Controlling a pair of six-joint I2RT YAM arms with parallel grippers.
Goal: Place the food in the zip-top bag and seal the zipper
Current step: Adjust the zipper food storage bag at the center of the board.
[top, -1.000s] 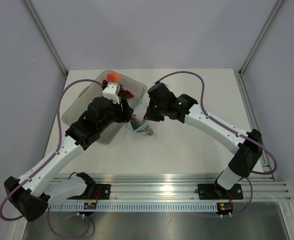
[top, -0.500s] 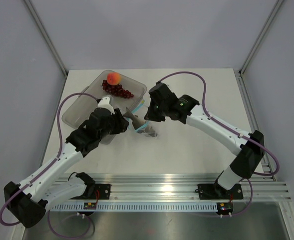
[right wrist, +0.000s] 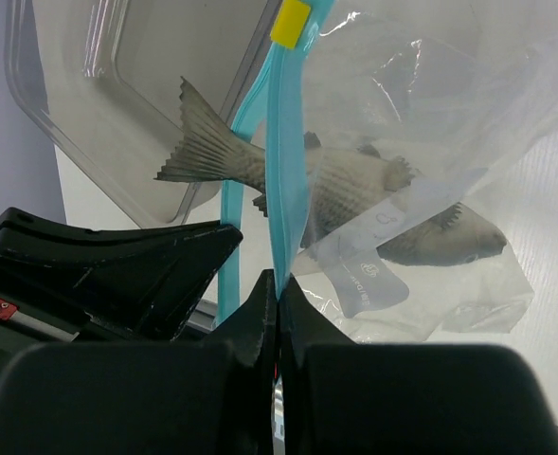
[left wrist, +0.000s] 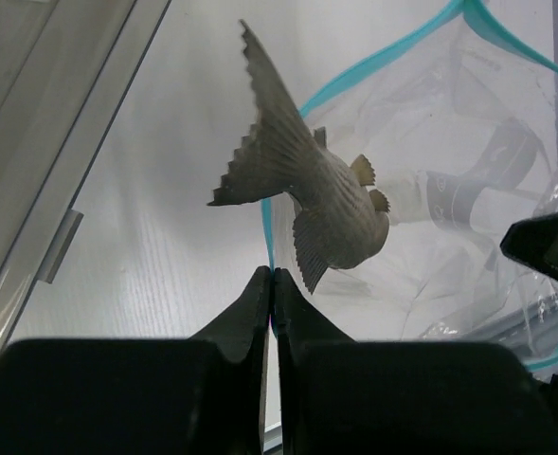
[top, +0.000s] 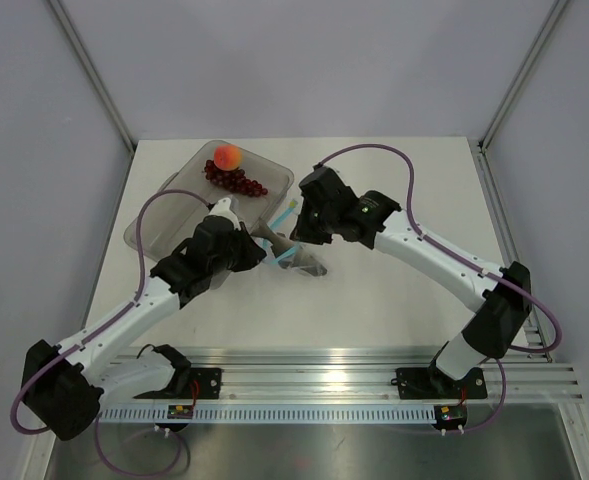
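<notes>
Both jaws tight on zipper (right wrist: 283, 171)

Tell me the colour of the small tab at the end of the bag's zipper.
Yellow tab, against the teal zipper. The right wrist view shows it best.

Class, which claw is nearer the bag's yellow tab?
Right. The right claw pinches the blue strip leading to the tab; the left claw grips the bag's other edge, farther off.
</notes>
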